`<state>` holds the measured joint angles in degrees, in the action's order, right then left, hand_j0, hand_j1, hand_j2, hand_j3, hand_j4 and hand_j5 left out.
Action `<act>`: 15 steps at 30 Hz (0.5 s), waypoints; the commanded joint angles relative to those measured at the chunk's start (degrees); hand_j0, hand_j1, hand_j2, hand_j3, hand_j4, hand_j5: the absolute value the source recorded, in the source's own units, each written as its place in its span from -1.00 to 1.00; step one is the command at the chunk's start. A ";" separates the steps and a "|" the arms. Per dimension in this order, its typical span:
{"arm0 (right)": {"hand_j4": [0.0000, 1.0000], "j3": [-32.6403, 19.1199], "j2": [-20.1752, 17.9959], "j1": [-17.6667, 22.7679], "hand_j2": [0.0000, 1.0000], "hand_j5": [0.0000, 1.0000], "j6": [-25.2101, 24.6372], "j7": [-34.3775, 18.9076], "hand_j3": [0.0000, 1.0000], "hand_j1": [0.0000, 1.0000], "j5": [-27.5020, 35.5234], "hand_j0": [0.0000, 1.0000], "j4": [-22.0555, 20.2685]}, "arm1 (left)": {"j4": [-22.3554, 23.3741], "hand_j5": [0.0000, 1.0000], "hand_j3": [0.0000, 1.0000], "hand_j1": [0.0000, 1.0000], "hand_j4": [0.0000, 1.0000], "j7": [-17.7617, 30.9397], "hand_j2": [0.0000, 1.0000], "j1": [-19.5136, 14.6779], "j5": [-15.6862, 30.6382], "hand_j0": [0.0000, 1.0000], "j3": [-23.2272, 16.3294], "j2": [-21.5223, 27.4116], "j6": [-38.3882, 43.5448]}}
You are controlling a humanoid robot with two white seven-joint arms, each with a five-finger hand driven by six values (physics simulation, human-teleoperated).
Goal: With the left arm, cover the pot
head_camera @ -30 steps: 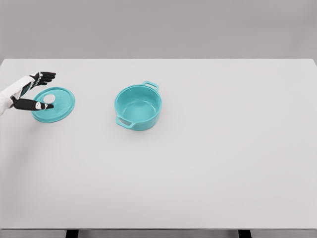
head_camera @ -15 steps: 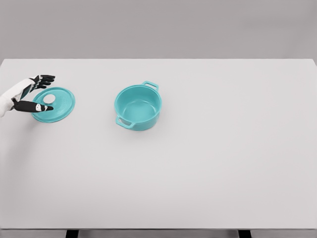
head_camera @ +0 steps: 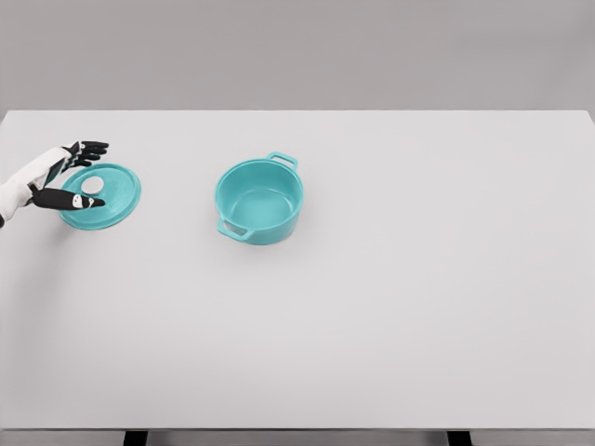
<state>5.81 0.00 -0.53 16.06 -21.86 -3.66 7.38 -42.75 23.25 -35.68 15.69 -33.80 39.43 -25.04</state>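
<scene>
One teal pot (head_camera: 259, 202), uncovered, upright on the white table (head_camera: 390, 307), left of the middle and toward the far half. Two loop handles counted: one at the far right of the rim, one at the near left. Interior bare, same teal as the outside.

One teal lid (head_camera: 104, 196), flat on the table well to the left of the pot, apart from it with bare tabletop between. One round white knob (head_camera: 92, 185) at its centre, facing up.

One hand in view: left hand (head_camera: 67, 177), entering from the left edge on a white forearm. Dark fingers spread and relaxed, nothing gripped. Thumb (head_camera: 74, 200) stretched across the near-left edge of the lid, tip just beside the knob; remaining fingers (head_camera: 88, 149) fanned out beyond the lid's far-left rim. Palm over the lid's left side. Contact between hand and lid: cannot tell from this angle.

Right arm out of frame.

Two dark table legs (head_camera: 136, 437) showing at the bottom edge, one left, one right. Plain grey backdrop (head_camera: 297, 56) behind the table.
</scene>
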 commanded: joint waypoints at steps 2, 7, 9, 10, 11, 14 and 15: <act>1.00 -0.01 0.00 0.00 1.00 1.00 0.03 -0.02 1.00 1.00 -0.04 1.00 0.00 | 0.47 0.73 0.73 0.73 0.73 -0.04 0.73 0.00 0.22 0.73 0.13 0.03 0.70; 1.00 -0.01 0.00 0.00 1.00 1.00 0.03 -0.02 1.00 1.00 -0.04 1.00 0.00 | 0.47 0.65 0.65 0.65 0.65 -0.04 0.65 0.09 0.31 0.65 -0.04 0.12 0.70; 1.00 -0.01 0.00 0.00 1.00 1.00 0.03 -0.02 1.00 1.00 -0.04 1.00 0.00 | 0.30 0.50 0.50 0.50 0.50 0.04 0.50 0.09 0.31 0.50 -0.04 0.12 0.61; 1.00 -0.01 0.00 0.00 1.00 1.00 0.03 -0.02 1.00 1.00 -0.04 1.00 0.00 | 0.30 0.35 0.35 0.35 0.35 0.04 0.35 0.09 0.31 0.35 -0.04 0.12 0.52; 1.00 -0.01 0.00 0.00 1.00 1.00 0.03 -0.02 1.00 1.00 -0.04 1.00 0.00 | 0.21 0.10 0.10 0.10 0.10 0.04 0.10 0.09 0.31 0.10 -0.04 0.12 0.26; 1.00 -0.01 0.00 0.00 1.00 1.00 0.03 -0.02 1.00 1.00 -0.04 1.00 0.00 | 0.21 -0.25 -0.25 -0.25 -0.25 0.04 -0.25 0.09 0.22 -0.25 -0.13 0.03 0.08; 1.00 -0.01 0.00 0.00 1.00 1.00 0.03 -0.02 1.00 1.00 -0.04 1.00 0.00 | 0.21 -0.27 -0.27 -0.27 -0.27 -0.04 -0.27 0.17 0.22 -0.27 -0.13 0.03 0.08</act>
<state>5.81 0.00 -0.53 16.06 -21.86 -3.66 7.38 -42.52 23.26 -35.60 15.78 -33.93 39.45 -24.89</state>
